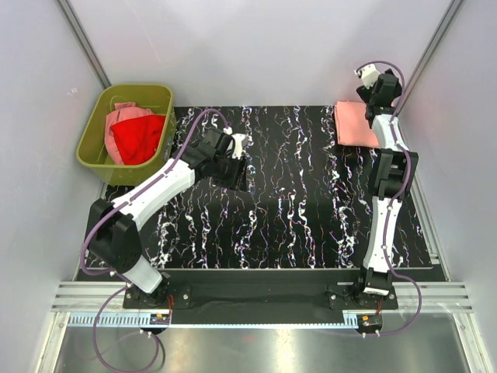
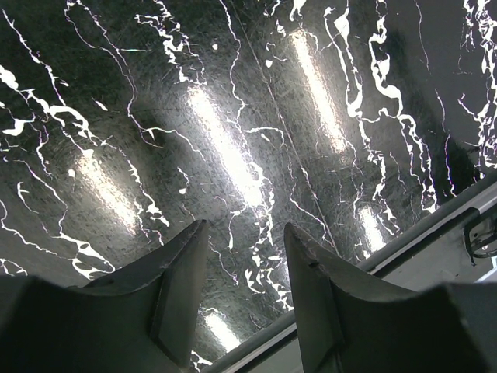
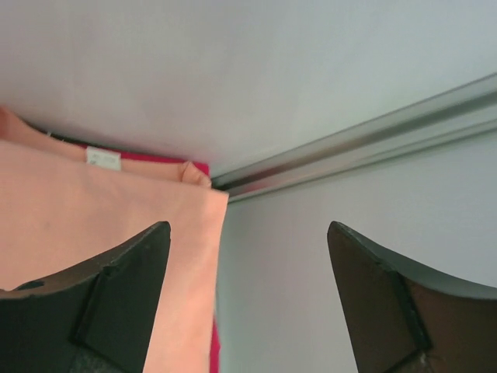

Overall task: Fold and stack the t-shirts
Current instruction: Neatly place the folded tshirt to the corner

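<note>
Near edge: both arm bases stand here, the left arm bent over the left half of the black marbled tabletop (image 1: 303, 210), the right arm stretched up along the right edge.
Left gripper (image 1: 237, 165): over the left-middle of the tabletop, well short of the far edge.
Left gripper's state: in its wrist view the left gripper (image 2: 245, 233) has its fingers a moderate gap apart, nothing between them, only bare marbled surface showing below.
Salmon-peach t-shirt (image 1: 356, 123): folded flat to a rectangle at the far right corner.
Under it: a magenta-pink t-shirt (image 3: 213, 353) shows only as a thin strip along the edge of the salmon-peach t-shirt (image 3: 93, 217).
Right gripper (image 1: 371, 78): at the far right corner, over the far edge of the folded pile.
Right gripper's state: the right gripper (image 3: 248, 233) is spread wide and grasps nothing.
Olive-green bin (image 1: 89, 148): just off the far left corner.
In the bin: a red t-shirt (image 1: 140, 140) and a dusty pink t-shirt (image 1: 124, 116), both crumpled, touching.
</note>
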You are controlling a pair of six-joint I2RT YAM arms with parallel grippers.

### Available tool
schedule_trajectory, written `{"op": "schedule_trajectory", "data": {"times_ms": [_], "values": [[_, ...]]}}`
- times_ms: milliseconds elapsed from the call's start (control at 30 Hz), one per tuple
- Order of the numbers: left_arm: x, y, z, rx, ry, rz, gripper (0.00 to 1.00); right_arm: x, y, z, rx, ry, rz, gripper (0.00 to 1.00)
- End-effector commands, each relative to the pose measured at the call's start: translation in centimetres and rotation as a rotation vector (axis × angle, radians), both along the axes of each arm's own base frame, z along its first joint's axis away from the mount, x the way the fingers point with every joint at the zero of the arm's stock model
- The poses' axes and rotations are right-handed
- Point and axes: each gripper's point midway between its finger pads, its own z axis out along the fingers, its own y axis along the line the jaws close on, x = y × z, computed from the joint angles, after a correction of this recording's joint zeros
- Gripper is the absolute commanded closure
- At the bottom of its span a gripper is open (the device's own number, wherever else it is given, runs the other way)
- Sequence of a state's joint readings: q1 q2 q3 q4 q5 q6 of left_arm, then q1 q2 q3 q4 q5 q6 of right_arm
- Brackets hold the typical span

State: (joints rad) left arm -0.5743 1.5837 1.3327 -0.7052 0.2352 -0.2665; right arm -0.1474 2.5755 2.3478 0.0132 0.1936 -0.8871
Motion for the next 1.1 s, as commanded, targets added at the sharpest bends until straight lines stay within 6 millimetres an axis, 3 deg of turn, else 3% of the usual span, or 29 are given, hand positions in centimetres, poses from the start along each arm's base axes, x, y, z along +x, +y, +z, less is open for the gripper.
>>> {"op": "schedule_trajectory", "data": {"times_ms": [0, 67, 133, 167, 200, 300, 333, 400, 433, 467, 500, 533, 567, 600, 633, 667, 700, 733, 767, 800, 833, 867, 900, 967, 1067], "values": [[1.0, -0.3, 2.5, -0.034, -0.090, 0.005, 0.50, -1.9, 1.4, 8.9, 0.091, -0.191, -0.063, 0.11], [1.2, -0.4, 3.9, -0.069, -0.137, 0.010, 0.50, -3.2, 2.9, 10.8, 0.132, -0.192, -0.075, 0.09], [1.1, -0.3, 4.7, -0.086, -0.166, 0.012, 0.49, -4.4, 5.0, 10.4, 0.214, -0.162, -0.095, 0.09], [1.1, -0.2, 5.7, -0.100, -0.192, 0.016, 0.49, -5.4, 6.0, 12.1, 0.245, -0.171, -0.098, 0.08], [1.3, -0.2, 6.7, -0.112, -0.221, 0.019, 0.48, -6.5, 6.9, 11.0, 0.300, -0.125, -0.129, 0.04], [1.8, 0.6, 9.8, -0.144, -0.321, 0.043, 0.48, -10.2, 12.6, 12.6, 0.420, -0.078, -0.133, 0.00], [1.8, 1.2, 11.6, -0.171, -0.367, 0.060, 0.48, -11.9, 15.3, 14.8, 0.462, -0.092, -0.104, 0.01], [2.2, 2.1, 13.6, -0.205, -0.432, 0.092, 0.47, -15.0, 19.1, 14.8, 0.614, -0.011, -0.086, 0.00], [1.9, 3.1, 15.6, -0.237, -0.489, 0.121, 0.46, -17.3, 22.1, 17.0, 0.686, -0.005, -0.023, 0.00], [1.7, 3.5, 16.6, -0.258, -0.519, 0.132, 0.45, -18.9, 23.4, 17.4, 0.752, 0.021, -0.008, 0.00], [1.6, 3.7, 17.5, -0.284, -0.554, 0.134, 0.44, -21.1, 26.0, 16.5, 0.883, 0.116, 0.024, 0.00], [0.6, 4.4, 19.4, -0.312, -0.610, 0.136, 0.43, -22.8, 27.6, 16.6, 0.952, 0.162, 0.060, 0.00], [0.2, 4.7, 20.2, -0.325, -0.636, 0.135, 0.42, -25.3, 28.8, 18.8, 1.023, 0.165, 0.120, 0.00], [-0.2, 5.0, 20.6, -0.330, -0.653, 0.139, 0.40, -27.3, 31.5, 17.2, 1.125, 0.268, 0.168, 0.00], [-0.5, 5.5, 21.1, -0.329, -0.673, 0.153, 0.38, -28.7, 32.4, 17.2, 1.168, 0.296, 0.207, 0.00], [-1.4, 6.1, 21.8, -0.337, -0.698, 0.155, 0.36, -30.8, 33.0, 19.8, 1.216, 0.257, 0.288, 0.00], [-1.7, 6.5, 21.6, -0.330, -0.701, 0.163, 0.34, -32.3, 33.8, 17.6, 1.279, 0.329, 0.283, 0.00], [-2.4, 7.0, 22.1, -0.339, -0.718, 0.166, 0.30, -34.4, 33.5, 19.4, 1.313, 0.285, 0.321, 0.00], [-2.9, 7.2, 21.9, -0.335, -0.714, 0.167, 0.22, -35.0, 33.6, 20.0, 1.340, 0.256, 0.349, 0.00], [-3.1, 7.4, 21.3, -0.328, -0.705, 0.172, 0.18, -36.0, 33.9, 18.3, 1.382, 0.296, 0.330, 0.00], [-3.6, 7.8, 21.5, -0.333, -0.712, 0.181, 0.14, -38.0, 33.6, 19.9, 1.404, 0.255, 0.372, 0.00], [-4.0, 7.9, 21.2, -0.333, -0.701, 0.180, 0.04, -38.6, 33.6, 20.4, 1.423, 0.232, 0.401, 0.00], [-4.2, 8.1, 20.8, -0.329, -0.693, 0.187, 0.01, -39.4, 33.9, 18.9, 1.460, 0.267, 0.389, 0.00], [-5.0, 8.7, 20.9, -0.338, -0.693, 0.206, 0.01, -41.4, 33.8, 20.0, 1.498, 0.232, 0.445, 0.00], [-6.2, 9.4, 21.6, -0.375, -0.701, 0.232, 0.01, -42.9, 33.5, 17.8, 1.537, 0.260, 0.394, 0.00]]}}
